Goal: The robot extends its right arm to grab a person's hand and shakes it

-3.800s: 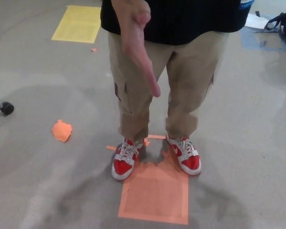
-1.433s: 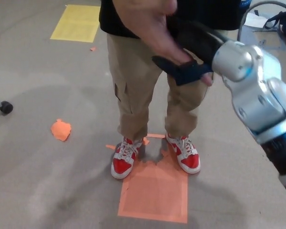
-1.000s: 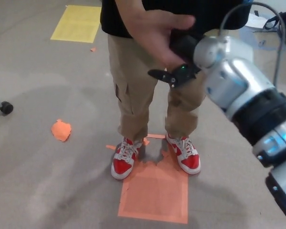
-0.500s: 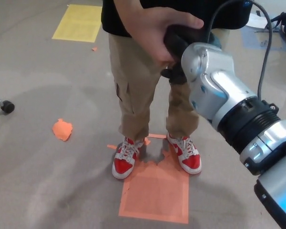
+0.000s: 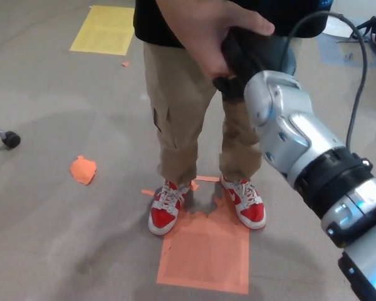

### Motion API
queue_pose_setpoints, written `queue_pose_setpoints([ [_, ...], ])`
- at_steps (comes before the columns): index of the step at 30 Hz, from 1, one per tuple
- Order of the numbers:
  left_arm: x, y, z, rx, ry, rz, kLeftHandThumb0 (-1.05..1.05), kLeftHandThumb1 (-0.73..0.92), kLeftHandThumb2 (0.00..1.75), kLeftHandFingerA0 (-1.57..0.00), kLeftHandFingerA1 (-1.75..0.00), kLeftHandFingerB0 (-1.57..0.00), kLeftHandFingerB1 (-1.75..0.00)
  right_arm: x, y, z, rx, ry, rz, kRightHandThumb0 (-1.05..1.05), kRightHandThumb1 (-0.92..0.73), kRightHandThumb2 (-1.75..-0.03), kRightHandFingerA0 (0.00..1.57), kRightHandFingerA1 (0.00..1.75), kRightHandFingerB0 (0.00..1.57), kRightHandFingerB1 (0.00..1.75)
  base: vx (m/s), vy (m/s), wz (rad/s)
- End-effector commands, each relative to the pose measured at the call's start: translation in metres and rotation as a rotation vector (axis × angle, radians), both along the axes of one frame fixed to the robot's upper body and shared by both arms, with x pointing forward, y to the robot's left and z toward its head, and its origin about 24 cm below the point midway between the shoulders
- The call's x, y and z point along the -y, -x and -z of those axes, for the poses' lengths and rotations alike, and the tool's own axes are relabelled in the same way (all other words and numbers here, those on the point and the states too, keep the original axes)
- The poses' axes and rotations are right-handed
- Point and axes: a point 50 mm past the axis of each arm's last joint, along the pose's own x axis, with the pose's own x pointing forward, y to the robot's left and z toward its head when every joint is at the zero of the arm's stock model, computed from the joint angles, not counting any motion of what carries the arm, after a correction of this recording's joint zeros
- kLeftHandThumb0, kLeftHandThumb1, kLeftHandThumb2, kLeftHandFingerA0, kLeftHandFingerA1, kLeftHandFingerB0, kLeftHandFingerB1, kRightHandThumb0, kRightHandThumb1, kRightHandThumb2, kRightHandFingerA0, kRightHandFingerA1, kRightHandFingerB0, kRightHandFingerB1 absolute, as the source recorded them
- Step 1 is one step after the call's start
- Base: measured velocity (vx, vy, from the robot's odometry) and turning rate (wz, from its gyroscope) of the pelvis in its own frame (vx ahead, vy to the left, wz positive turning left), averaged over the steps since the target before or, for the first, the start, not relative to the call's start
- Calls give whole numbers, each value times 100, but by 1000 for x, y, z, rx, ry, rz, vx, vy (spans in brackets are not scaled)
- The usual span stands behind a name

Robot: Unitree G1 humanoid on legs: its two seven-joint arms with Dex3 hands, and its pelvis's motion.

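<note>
A person in tan trousers [image 5: 175, 119] and red shoes stands facing me. The person's hand [image 5: 203, 34] reaches toward me at the top centre. My right hand [image 5: 244, 59], black, is clasped in that hand, its fingers wrapped around the person's palm while the person's thumb lies over its top. My silver right forearm [image 5: 301, 150] stretches up from the lower right. My left hand does not show.
An orange square [image 5: 207, 248] is taped on the grey floor under the person's red shoes [image 5: 166, 213]. An orange scrap [image 5: 83, 170] lies to the left, a yellow sheet [image 5: 109, 29] at the far left, a chair caster [image 5: 10, 139] at the left edge.
My right arm came in from the right, met the person's outstretched hand and closed on it. Over the last second the clasped hands rose slightly.
</note>
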Motion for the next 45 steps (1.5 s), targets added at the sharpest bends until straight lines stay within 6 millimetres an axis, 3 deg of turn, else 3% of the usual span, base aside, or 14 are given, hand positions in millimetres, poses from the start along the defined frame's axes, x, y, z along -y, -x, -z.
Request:
queue_pose_setpoints([
  [1, -5, -2, -5, 25, 63, -42, -36, 53, 108, -2, -47, 0, -47, 8, 22, -62, 311, -132, -58, -14, -59, -59, 69, 143, 61, 83, 0, 0, 0],
  [2, -5, -2, -5, 21, 40, -24, -77, 72, 94, -24, -48, -10, -37, 7, 27, -72, 351, -162, -65, -26, -59, -58, 76, 157, 56, 103, 0, 0, 0],
  [5, -5, -2, -4, 17, 41, -31, -36, 52, 108, -2, -47, 0, -47, 8, 44, -108, 440, -240, -74, -17, -72, -64, 86, 147, 70, 89, 0, 0, 0],
  [9, -6, -1, -4, 13, 56, -42, -74, 69, 103, -9, -44, -2, -37, 12, 55, -124, 484, -342, -109, -12, -72, -64, 90, 139, 69, 101, 0, 0, 0],
  [11, -5, 0, -4, 24, 69, -61, -37, 50, 107, -2, -47, 0, -47, 16, 43, -104, 385, -312, -69, -9, -61, -58, 95, 112, 73, 61, 0, 0, 0],
  [12, -5, 0, -4, 29, 62, -50, -76, 71, 94, -26, -48, -10, -38, 17, 39, -96, 353, -301, -52, -7, -63, -60, 86, 129, 70, 79, 0, 0, 0],
  [22, -4, -4, -5, 33, 57, -41, -35, 54, 109, -1, -47, 0, -47, 27, -3, 20, -103, -247, 81, -15, -63, -59, 95, 69, 75, 65, 0, 0, 0],
  [23, -4, -4, -5, 32, 57, -39, -73, 69, 101, -11, -45, -1, -34, 28, -3, 34, -150, -229, 92, -15, -65, -59, 94, 67, 82, 65, 0, 0, 0],
  [31, -3, -4, -5, 40, 82, -46, -76, 69, 101, -17, -48, 0, -37, 30, 10, 99, -382, -159, 107, -18, -60, -57, 89, 64, 71, 57, 0, 0, 0],
  [32, -3, -4, -5, 37, 79, -50, -72, 86, 65, -18, -32, -11, -25, 30, 11, 104, -396, -152, 105, -19, -55, -56, 88, 64, 73, 57, 0, 0, 0],
  [34, -4, -6, -6, 32, 73, -47, -76, 68, 102, -18, -48, 0, -37, 28, 11, 102, -389, -161, 106, -22, -67, -59, 88, 65, 71, 58, 0, 0, 0],
  [41, -4, -9, -6, 30, 71, -44, -70, 86, 65, -19, -33, -11, -24, 14, 0, 44, -131, -212, 23, -16, -60, -57, 90, 77, 74, 69, 0, 0, 0],
  [43, -5, -11, -7, 40, 69, -61, -35, 56, 109, -1, -47, 0, -46, 5, 6, -4, 84, -193, -58, -16, -63, -59, 80, 139, 60, 114, 0, 0, 0],
  [45, -5, -11, -7, 40, 84, -73, -35, 56, 109, -1, -47, 0, -46, 2, 15, -26, 193, -224, -96, -16, -69, -60, 87, 122, 66, 100, 0, 0, 0],
])
